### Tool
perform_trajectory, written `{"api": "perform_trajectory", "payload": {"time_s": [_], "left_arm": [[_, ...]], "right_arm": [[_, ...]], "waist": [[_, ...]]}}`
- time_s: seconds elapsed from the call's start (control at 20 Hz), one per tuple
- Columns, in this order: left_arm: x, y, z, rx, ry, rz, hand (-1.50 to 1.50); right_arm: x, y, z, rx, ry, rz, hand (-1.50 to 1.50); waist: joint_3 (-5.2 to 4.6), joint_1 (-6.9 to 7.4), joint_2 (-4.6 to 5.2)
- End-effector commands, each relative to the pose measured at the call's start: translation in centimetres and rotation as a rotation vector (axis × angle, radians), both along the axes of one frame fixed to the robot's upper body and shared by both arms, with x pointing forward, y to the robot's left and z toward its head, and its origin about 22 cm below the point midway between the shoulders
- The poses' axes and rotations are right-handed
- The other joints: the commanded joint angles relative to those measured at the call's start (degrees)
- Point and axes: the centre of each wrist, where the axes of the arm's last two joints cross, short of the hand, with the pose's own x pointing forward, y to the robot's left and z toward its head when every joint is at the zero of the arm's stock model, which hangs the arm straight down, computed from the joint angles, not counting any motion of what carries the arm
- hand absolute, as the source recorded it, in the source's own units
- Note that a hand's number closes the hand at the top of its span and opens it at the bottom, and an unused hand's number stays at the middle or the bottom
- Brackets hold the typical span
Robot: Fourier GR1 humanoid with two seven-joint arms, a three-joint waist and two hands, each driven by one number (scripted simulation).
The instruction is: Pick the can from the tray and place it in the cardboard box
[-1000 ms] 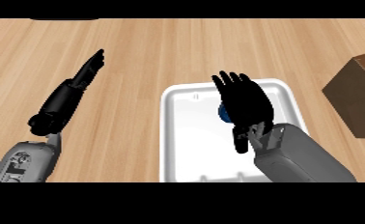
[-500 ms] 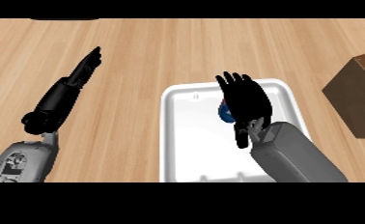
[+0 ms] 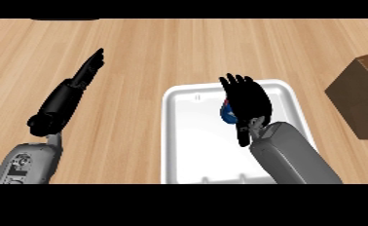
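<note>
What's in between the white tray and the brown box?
Just a strip of bare wooden counter lies between the tray and the cardboard box, as the head view shows.

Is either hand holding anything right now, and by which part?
Nothing is held: the right hand has straight fingers above the can in the tray.

1 view only: from the robot's head, looking steeply down onto the wooden counter (image 3: 165,49) from close above. The left forearm (image 3: 28,164) and right forearm (image 3: 295,158) enter from the lower edge; the tray (image 3: 191,142) lies low in view, and the right edge cuts the cardboard box (image 3: 352,96).
</note>
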Motion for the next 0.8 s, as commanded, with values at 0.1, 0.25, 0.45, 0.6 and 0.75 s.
{"api": "perform_trajectory", "payload": {"time_s": [0.1, 0.25, 0.45, 0.6, 0.75], "left_arm": [[0.3, -0.3, 0.0, -0.001, 0.003, 0.006, 0.00], [0.1, -1.8, 1.0, -0.003, -0.004, -0.005, 0.00], [1.1, -0.1, 1.4, -0.013, 0.002, -0.012, 0.00], [0.1, 0.7, 0.0, 0.009, -0.007, -0.003, 0.00], [0.0, -1.4, -0.5, -0.015, 0.003, -0.014, 0.00]], "right_arm": [[-1.0, -1.1, -2.2, -0.003, -0.009, 0.139, 1.50], [1.0, -0.9, -2.1, 0.005, -0.110, 0.175, 1.50], [2.7, 0.8, -3.0, 0.005, -0.186, 0.203, 1.50], [3.8, -1.2, -1.9, 0.133, -0.162, 0.025, 1.50], [6.6, -5.0, -1.9, 0.265, -0.158, -0.162, 1.50]], "waist": [[0.00, -0.14, 0.00], [0.01, 0.13, 0.02], [0.01, 0.36, 0.13], [0.00, 0.21, 0.12], [0.05, 0.57, 0.46]]}}
